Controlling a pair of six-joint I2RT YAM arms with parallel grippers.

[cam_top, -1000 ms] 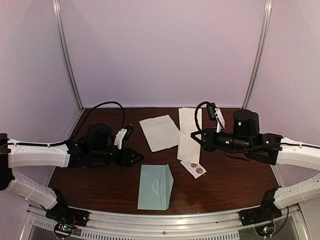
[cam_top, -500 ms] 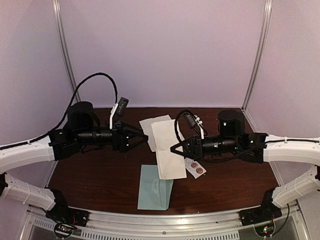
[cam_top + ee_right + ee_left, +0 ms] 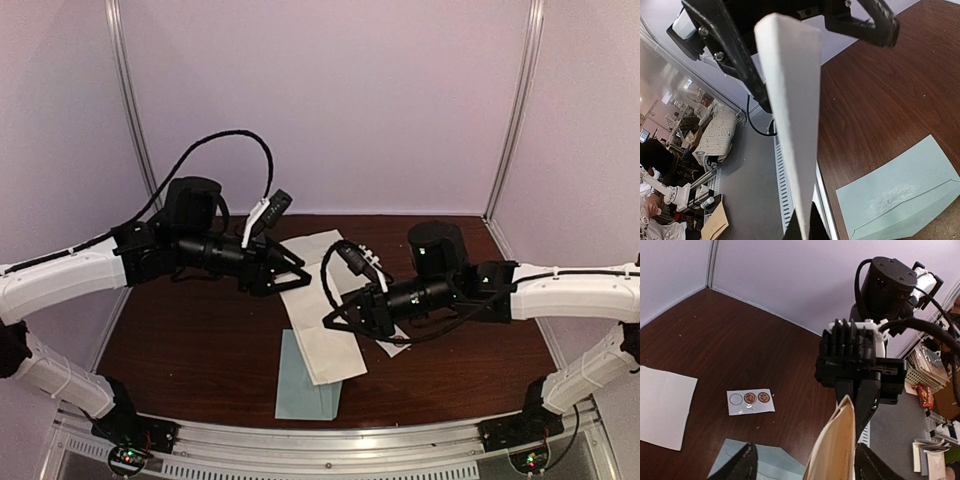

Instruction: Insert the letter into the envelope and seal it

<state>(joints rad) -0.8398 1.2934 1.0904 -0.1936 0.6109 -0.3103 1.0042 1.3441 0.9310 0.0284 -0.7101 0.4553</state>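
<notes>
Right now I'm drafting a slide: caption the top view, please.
Shut right gripper holds the letter over the envelope; open left gripper straddles its far end.

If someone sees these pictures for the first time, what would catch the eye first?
The white letter stands out: the shut right tool holds it in the air over the middle of the table, its other end inside the open left tool. Under it, near the front edge, the teal envelope lies flat.
</notes>
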